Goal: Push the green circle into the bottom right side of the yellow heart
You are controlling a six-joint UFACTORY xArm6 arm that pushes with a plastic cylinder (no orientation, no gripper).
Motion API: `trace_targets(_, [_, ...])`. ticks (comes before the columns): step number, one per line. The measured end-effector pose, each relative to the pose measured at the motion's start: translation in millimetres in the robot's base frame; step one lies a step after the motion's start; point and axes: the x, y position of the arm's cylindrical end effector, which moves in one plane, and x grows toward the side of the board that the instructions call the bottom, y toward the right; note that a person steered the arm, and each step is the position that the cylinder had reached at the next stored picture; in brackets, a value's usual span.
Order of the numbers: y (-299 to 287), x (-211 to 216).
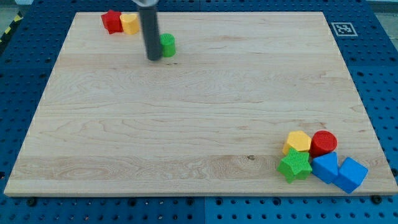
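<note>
Thin left edge of green circle (pixel 168 45) hidden behind rod, my tip (pixel 153 58) touching its left; no gripper visible.

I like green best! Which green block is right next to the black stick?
The round green block near the view's top, touching the right side of my tip. The other green one, the green star, sits far off at the bottom right.

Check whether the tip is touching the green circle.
Cannot tell. In the camera view, my tip sits right at the left edge of the green circle, the rod overlapping it; no gap or contact shows plainly.
</note>
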Motion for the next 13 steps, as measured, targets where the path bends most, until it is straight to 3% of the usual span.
trace_targets(1, [-18, -29])
trace_targets(3, [71, 40])
trace_targets(4, [94, 51])
trace_targets(5, [101, 13])
trace_targets(6, [71, -48])
trace_targets(7, [67, -61])
trace_targets(8, [100, -50])
trace_targets(9, [111, -78])
trace_targets(10, [74, -94])
trace_targets(12, [-4, -85])
trace_targets(13, [8, -93])
